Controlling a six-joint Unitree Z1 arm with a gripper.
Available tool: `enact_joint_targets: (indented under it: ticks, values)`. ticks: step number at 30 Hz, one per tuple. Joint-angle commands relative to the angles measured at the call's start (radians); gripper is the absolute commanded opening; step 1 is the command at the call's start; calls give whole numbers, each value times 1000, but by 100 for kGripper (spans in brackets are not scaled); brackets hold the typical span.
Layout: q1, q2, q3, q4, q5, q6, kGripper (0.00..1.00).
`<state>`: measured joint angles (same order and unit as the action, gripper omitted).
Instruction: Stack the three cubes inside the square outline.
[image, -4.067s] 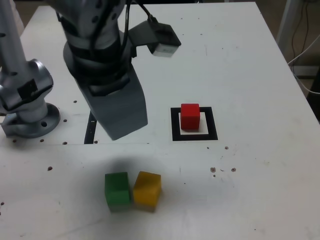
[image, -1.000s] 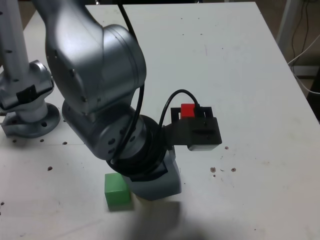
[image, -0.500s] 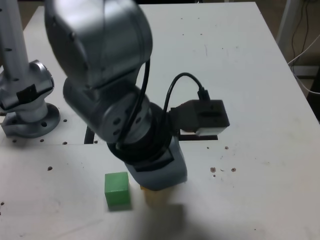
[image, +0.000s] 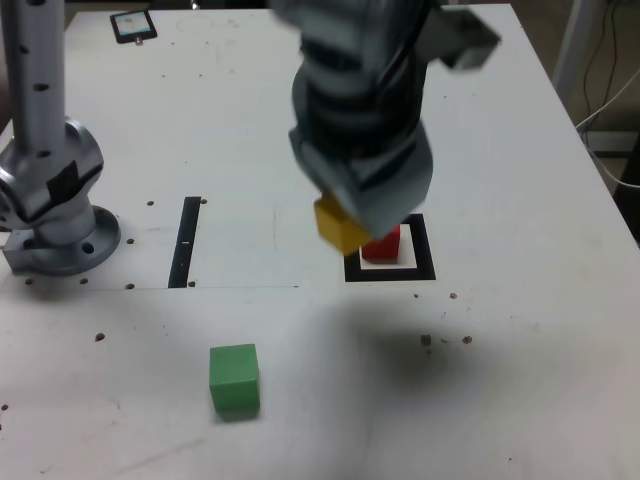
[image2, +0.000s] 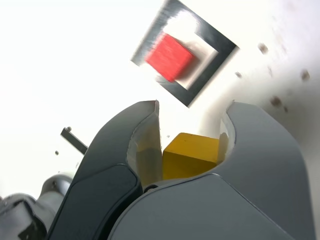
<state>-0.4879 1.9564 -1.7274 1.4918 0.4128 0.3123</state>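
While claw (image: 350, 215) grips 1 yellow cube (image: 340, 226), 1 red cube (image: 385, 243) in outline (image: 425, 262), 1 green cube (image: 234, 378)

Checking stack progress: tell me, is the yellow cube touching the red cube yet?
Apart. The wrist view shows the yellow cube clamped in the gripper, with bare table between it and the red cube.

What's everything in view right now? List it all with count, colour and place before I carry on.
red cube: one, red, inside the square outline.
yellow cube: one, yellow, held above the table.
green cube: one, green, alone near the front edge.
square outline: one, black, table centre.
strip: one, black, exterior view's left of the outline.
dark flat object: one, far corner.
table: one, white.
gripper: one, grey, shut on yellow cube.
arm base: silver, exterior view's left.
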Motion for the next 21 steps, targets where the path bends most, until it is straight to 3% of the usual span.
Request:
enact_joint_targets:
  ticks: [1, 7, 15, 21]
  values:
    - [51, -12, -25, 26, 0, -35, 15]
    - [174, -27, -80, 77, -13, -162, 14]
    - [282, -38, -4, 85, -99, -395, 14]
    - [298, 14, -3, 83, -75, -486, 14]
